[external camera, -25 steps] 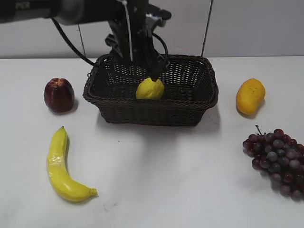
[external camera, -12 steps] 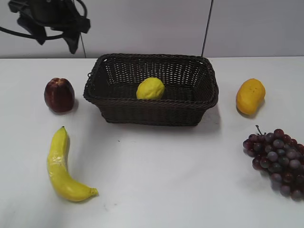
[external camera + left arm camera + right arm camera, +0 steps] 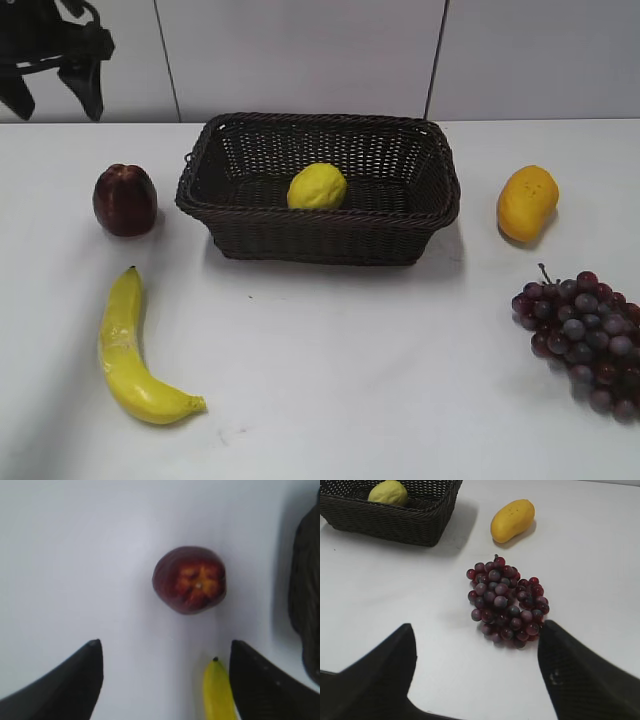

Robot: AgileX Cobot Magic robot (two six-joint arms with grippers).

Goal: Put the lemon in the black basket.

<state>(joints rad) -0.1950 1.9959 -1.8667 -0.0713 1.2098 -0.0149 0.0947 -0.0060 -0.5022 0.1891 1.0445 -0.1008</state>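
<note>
The yellow lemon [image 3: 317, 187] lies inside the black basket [image 3: 300, 238] at the back middle of the table; both also show in the right wrist view, the lemon [image 3: 388, 492] in the basket [image 3: 395, 522] at top left. My left gripper [image 3: 52, 95] is open and empty, high at the far left, above the table beside the red apple [image 3: 125, 200]. In the left wrist view it [image 3: 165, 652] hangs over the apple [image 3: 189, 580]. My right gripper [image 3: 476, 635] is open and empty, near the grapes [image 3: 506, 601]; it is out of the exterior view.
A banana [image 3: 132, 350] lies at the front left, its tip in the left wrist view [image 3: 217, 690]. An orange-yellow mango-like fruit [image 3: 527, 203] sits right of the basket, and dark red grapes [image 3: 583, 338] lie at the right edge.
My left gripper let go of the lemon in the basket, rose, and moved away to the far left. The lemon stays in the basket.
</note>
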